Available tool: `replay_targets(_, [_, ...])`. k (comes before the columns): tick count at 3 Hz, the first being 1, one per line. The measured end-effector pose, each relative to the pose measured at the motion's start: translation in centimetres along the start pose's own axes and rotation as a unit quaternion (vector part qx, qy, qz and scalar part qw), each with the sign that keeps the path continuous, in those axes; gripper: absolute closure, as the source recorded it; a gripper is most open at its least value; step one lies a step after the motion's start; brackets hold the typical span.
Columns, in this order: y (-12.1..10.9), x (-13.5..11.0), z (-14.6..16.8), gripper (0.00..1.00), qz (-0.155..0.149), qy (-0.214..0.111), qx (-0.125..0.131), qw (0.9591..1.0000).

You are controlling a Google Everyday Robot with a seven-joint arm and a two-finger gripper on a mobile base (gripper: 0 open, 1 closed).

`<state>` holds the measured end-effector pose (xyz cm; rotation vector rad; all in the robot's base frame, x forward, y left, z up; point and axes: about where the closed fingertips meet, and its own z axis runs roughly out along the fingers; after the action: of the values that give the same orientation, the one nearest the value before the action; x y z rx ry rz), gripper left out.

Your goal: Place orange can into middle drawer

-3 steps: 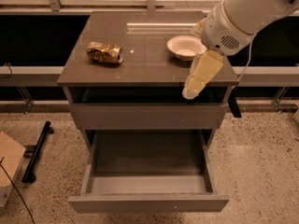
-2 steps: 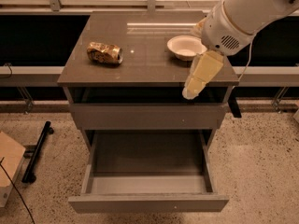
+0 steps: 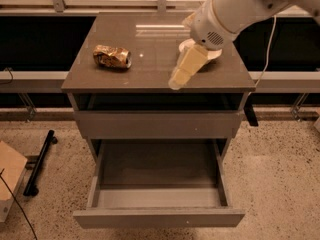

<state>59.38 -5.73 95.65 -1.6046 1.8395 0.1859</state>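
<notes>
The orange can (image 3: 112,57) lies on its side on the left part of the cabinet top (image 3: 150,44). It is golden-orange and looks dented. My gripper (image 3: 177,81) hangs over the front middle of the top, to the right of the can and apart from it, with nothing seen in it. The middle drawer (image 3: 159,217) is pulled out below, a wide grey box with a low front and nothing inside. It stands lower than and in front of the gripper.
A white bowl (image 3: 216,55) on the right of the top is mostly hidden behind my arm. A taller grey drawer panel (image 3: 157,124) is shut above the open drawer. A cardboard box (image 3: 9,176) and a black bar (image 3: 40,161) lie on the floor at left.
My arm has swung left. The gripper moved from the top's right front edge toward its front middle, closer to the can, and now covers most of the bowl.
</notes>
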Motion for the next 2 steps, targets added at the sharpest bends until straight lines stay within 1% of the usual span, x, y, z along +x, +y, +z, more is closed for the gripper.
replay_targets(1, [-2.1,-1.9,3.1,0.00,-0.005,-0.027,-0.004,0.9996])
replay_targets(2, [-5.2,-4.9,10.6,0.00,-0.018,-0.051,-0.032,0.9980])
